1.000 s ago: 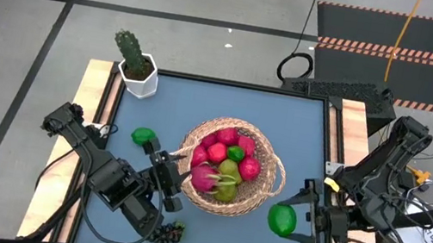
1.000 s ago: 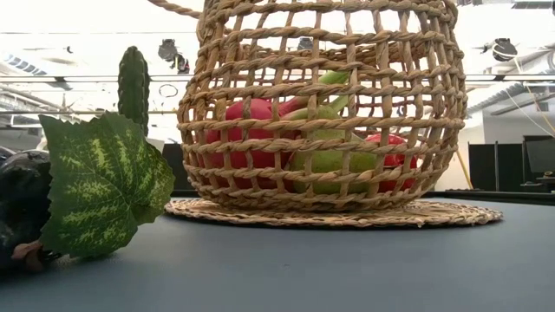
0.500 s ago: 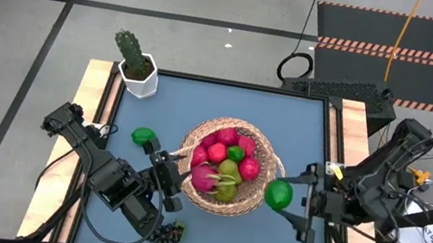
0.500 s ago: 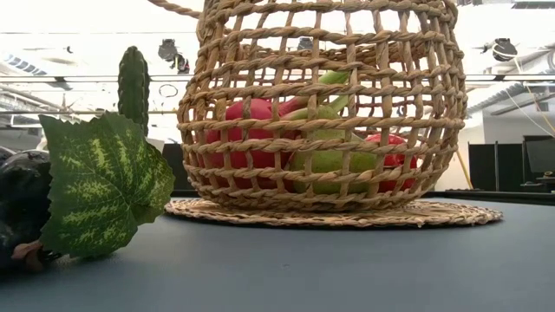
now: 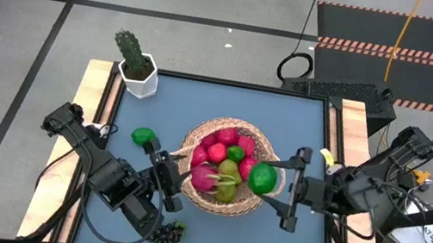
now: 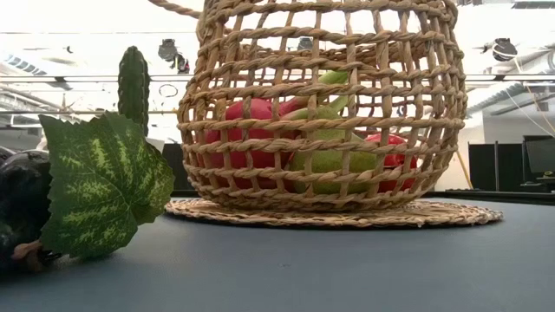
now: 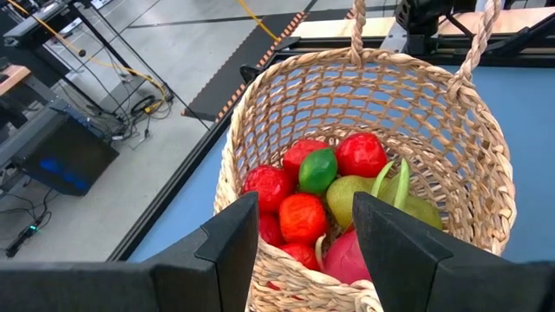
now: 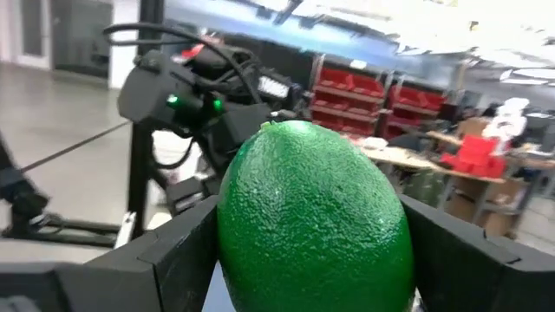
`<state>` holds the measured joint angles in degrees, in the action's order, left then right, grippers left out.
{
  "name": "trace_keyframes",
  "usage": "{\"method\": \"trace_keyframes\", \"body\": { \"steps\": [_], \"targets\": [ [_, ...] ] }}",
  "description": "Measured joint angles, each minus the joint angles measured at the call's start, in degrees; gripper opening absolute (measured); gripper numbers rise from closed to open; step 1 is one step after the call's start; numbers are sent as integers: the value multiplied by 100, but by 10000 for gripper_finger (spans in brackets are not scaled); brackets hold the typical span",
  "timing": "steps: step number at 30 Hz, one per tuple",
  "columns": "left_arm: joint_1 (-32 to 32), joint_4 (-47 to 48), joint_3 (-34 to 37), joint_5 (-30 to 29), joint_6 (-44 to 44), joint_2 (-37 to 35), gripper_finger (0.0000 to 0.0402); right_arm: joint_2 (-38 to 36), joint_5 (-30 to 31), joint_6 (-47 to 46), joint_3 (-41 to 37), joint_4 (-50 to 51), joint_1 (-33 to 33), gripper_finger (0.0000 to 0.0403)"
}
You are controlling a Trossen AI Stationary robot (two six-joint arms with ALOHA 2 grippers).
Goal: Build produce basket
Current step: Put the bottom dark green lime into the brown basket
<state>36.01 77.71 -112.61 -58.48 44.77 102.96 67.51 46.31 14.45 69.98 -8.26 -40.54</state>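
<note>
— What do we have in the basket [image 5: 268, 191]?

— We count red apples [image 5: 226, 136], a lime [image 5: 235, 153], two yellow-green pears [image 5: 229, 171] and a pink dragon fruit [image 5: 204, 176], piled near the table's middle. Through the weave in the low view we see red and green fruit [image 6: 325, 160] resting on the bottom.

— And the grippers?

— Our right gripper [image 5: 275, 183] sits at the basket's three o'clock rim, jaws spread wide and clamped on a big green lime [image 5: 263, 179]; its wrist view is filled by that lime [image 8: 312, 217]. Our left gripper [image 5: 169, 182] is at the basket's nine o'clock side, fingers [image 7: 232, 238] half apart, side by side over the wicker rim; we cannot tell whether they pinch it.

— Anything outside?

— One lime [image 5: 143, 136] lies at ten o'clock from the basket, a dark grape bunch [image 5: 170, 234] at seven o'clock by the near edge, and a potted cactus [image 5: 134, 60] on the far left corner.

— Any writing?

— None we can read.

— Room to move?

— Bare blue table [image 5: 228, 102] lies at twelve o'clock, and near the front edge.
</note>
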Motion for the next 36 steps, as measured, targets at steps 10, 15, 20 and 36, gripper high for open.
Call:
{"method": "trace_keyframes", "body": {
  "steps": [10,15,20,36],
  "targets": [
    [2,2,-1,2,-2,0,189,958,-1513,-884,1323,1914,1123,309],
    [2,0,-1,11,0,0,189,1260,-2232,-1170,1359,2459,1672,309],
    [2,1,-1,15,0,0,189,1575,-2262,-1231,1359,2837,1990,309],
    [13,-2,-1,77,0,0,189,1925,-2521,-1033,416,2440,2206,309]
  ]
}}
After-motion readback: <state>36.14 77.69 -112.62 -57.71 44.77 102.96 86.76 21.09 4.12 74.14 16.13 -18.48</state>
